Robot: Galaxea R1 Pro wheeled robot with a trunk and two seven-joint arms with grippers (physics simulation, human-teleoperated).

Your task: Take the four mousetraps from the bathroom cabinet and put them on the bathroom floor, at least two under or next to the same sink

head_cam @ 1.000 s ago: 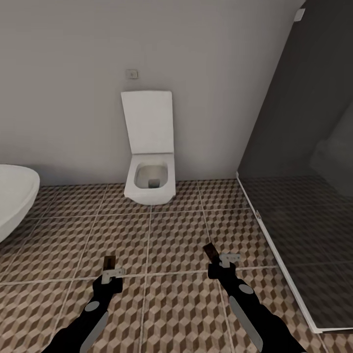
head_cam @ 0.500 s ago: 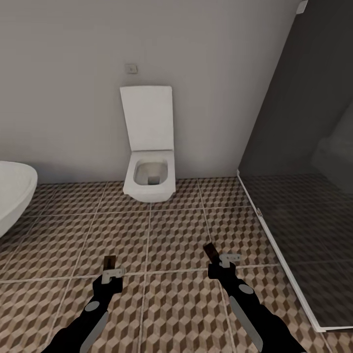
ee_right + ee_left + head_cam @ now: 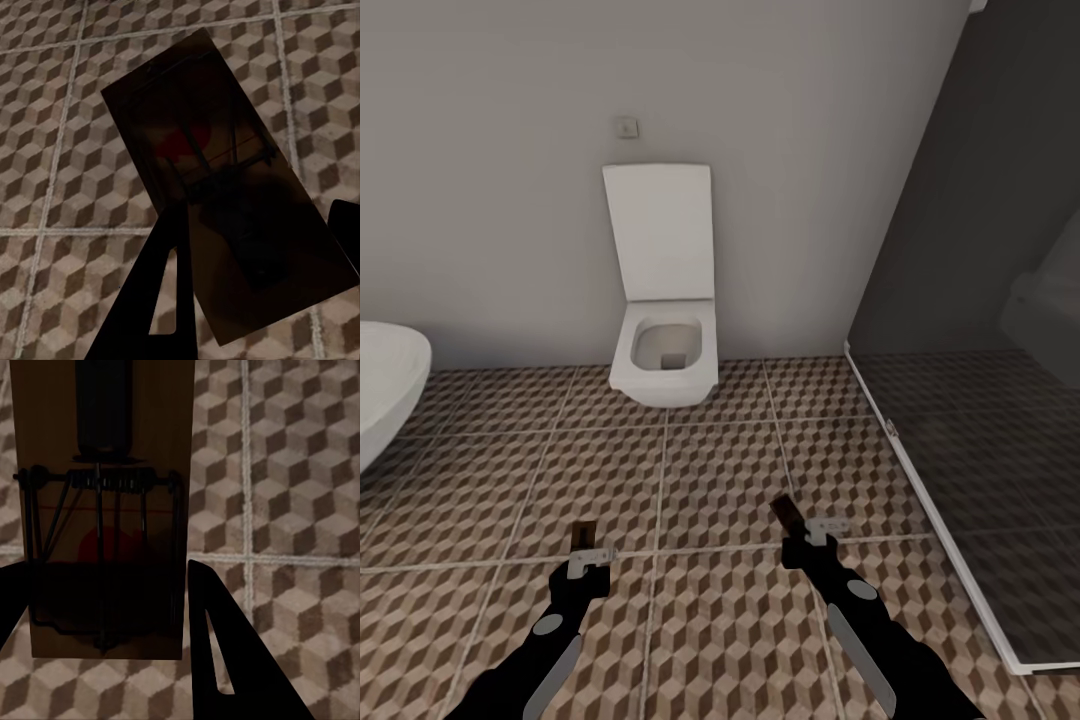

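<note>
Cube-patterned bathroom floor (image 3: 710,470) runs to a white toilet (image 3: 665,360); each pincer — left (image 3: 586,550), right (image 3: 805,528) — grips a mousetrap (image 3: 105,510).

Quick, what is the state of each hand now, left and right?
Left hand: closed on a mousetrap.
Right hand: closed on another mousetrap.

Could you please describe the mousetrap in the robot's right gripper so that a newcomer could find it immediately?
Start at the white toilet against the back wall, then come down the cube-patterned floor to the right gripper. The mousetrap sticks out from it, a dark flat board tilted leftward, whereas the left gripper's trap points straight ahead.
</note>
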